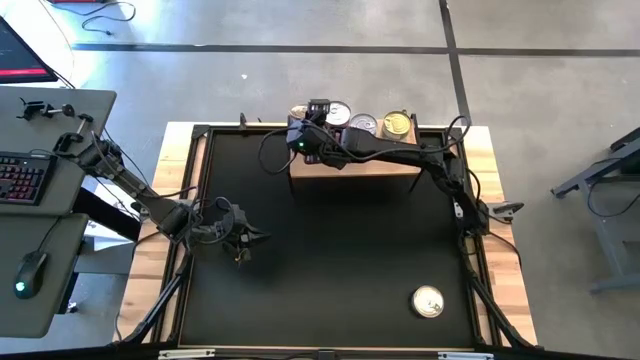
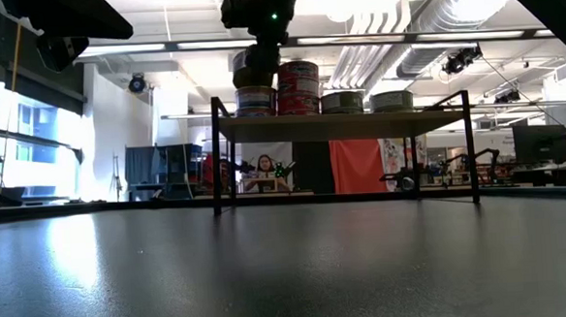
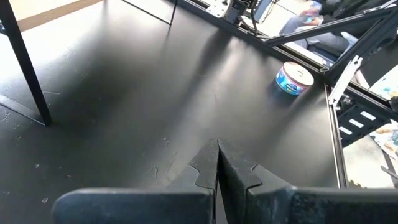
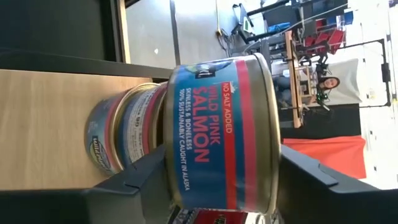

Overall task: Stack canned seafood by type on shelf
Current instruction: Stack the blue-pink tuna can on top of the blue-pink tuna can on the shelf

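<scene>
My right gripper [image 1: 302, 130] reaches over the left end of the wooden shelf [image 1: 355, 165], shut on a blue-and-red salmon tin [image 4: 217, 137]. That tin stands upright over two stacked smaller blue tins [image 4: 118, 134] on the shelf top [image 4: 43, 124]. Beside them on the shelf are two stacked red tins [image 2: 299, 88] and two flat tins [image 2: 342, 102] [image 2: 392, 100]. A blue tin with a white lid [image 1: 428, 301] sits on the black table near its front right. My left gripper [image 1: 248, 238] hangs shut above the table's left side, with nothing in it. My right gripper has the salmon tin between its two fingers, one at the lid's rim [image 4: 273, 168] and one at the bottom rim [image 4: 169, 168]. The fingers come from the table's right, slanting slightly down. The tin is upright, its bottom at the lower tins' top; whether it rests there I cannot tell.
The shelf stands on thin black legs [image 2: 215, 157] at the table's far edge, with open space beneath it. A raised black frame [image 1: 470, 250] runs around the table. A desk with a keyboard [image 1: 20, 175] stands to the left. A person [image 2: 264, 169] sits far behind.
</scene>
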Robot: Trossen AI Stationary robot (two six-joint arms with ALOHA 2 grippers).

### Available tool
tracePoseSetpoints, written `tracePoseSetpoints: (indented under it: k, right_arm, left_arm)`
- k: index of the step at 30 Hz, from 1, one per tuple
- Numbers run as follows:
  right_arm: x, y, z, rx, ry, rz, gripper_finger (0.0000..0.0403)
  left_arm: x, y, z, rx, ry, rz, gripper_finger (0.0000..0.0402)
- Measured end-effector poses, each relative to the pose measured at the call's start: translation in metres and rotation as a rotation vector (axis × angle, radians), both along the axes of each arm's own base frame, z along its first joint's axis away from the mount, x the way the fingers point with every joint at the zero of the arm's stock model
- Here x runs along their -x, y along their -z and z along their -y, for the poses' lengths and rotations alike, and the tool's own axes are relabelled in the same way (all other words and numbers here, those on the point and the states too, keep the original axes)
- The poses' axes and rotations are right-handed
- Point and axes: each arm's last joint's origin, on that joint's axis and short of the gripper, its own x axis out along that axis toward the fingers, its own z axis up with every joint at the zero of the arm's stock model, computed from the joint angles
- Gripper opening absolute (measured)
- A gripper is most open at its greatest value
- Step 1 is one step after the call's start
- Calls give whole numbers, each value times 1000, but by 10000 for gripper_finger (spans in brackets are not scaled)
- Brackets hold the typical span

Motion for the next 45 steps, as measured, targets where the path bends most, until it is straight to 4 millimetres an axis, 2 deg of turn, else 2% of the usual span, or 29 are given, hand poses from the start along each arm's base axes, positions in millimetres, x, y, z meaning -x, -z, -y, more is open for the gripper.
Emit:
tracePoseSetpoints:
  k: [6, 11, 19, 25, 42, 45]
  right_arm:
    - [-1, -1, -2, 27, -7, -18, 258]
    - [-2, -5, -1, 93, 22, -25, 274]
    - [-2, -6, 2, 99, 34, -11, 275]
    - [-5, -5, -2, 54, -26, 9, 275]
    - [-6, -5, -7, 60, -35, -1, 275]
    - [-5, -4, -8, 59, -35, -6, 261]
  left_arm:
    - [0, 0, 0, -3, 0, -3, 0]
    - [0, 0, 0, -11, 4, -5, 0]
    - [0, 0, 0, -25, 12, -8, 0]
    - [1, 1, 0, -32, 12, -16, 0]
    - [1, 2, -1, -38, 12, -26, 0]
    - [1, 2, -1, -38, 12, -26, 0]
